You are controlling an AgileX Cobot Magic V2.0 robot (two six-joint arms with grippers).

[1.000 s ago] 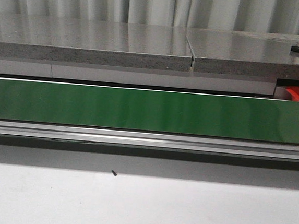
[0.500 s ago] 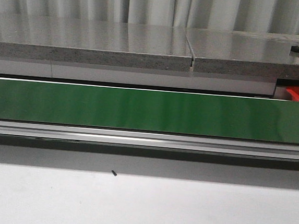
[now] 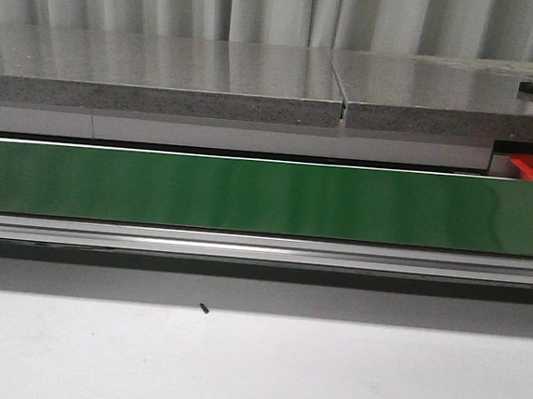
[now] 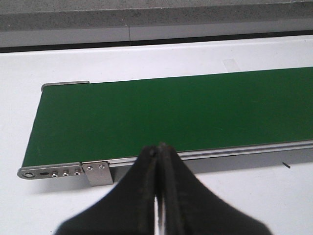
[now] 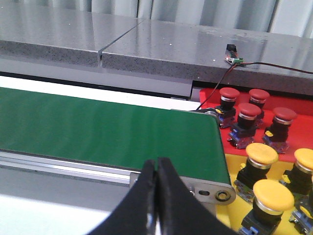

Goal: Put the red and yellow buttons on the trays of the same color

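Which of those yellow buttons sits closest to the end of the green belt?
The yellow button at the belt end, just in front of the red buttons; the other yellow ones lie farther off.

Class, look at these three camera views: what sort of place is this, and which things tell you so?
Probably a lab or workshop mock-up of a factory sorting line. A long green conveyor belt with a metal frame runs across a white table, and red-capped push buttons and yellow-capped push buttons stand grouped at its end.

Green belt [image 3: 248, 195], red buttons [image 5: 248, 111], yellow buttons [image 5: 264, 153], speckled grey counter [image 3: 165, 79].
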